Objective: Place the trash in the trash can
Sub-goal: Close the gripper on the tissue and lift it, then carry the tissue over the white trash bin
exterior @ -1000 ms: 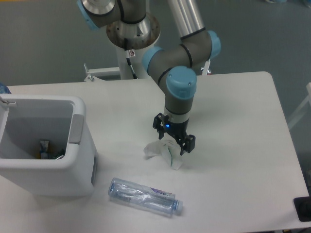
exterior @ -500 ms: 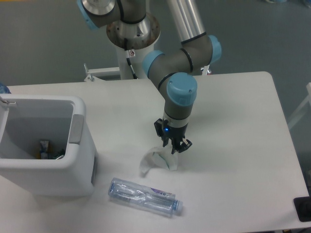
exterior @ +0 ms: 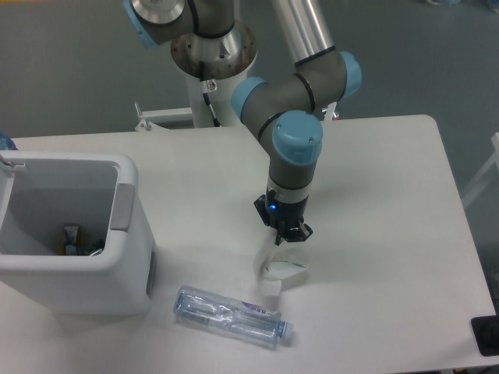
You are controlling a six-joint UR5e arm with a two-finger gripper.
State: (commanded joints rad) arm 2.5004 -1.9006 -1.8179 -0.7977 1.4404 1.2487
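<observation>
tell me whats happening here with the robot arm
The arm's claw is shut on a crumpled white paper wrapper, which hangs from it just above the table. A crushed clear bottle lies on the table nearby. The white bin at the left already has some scraps inside.
</observation>
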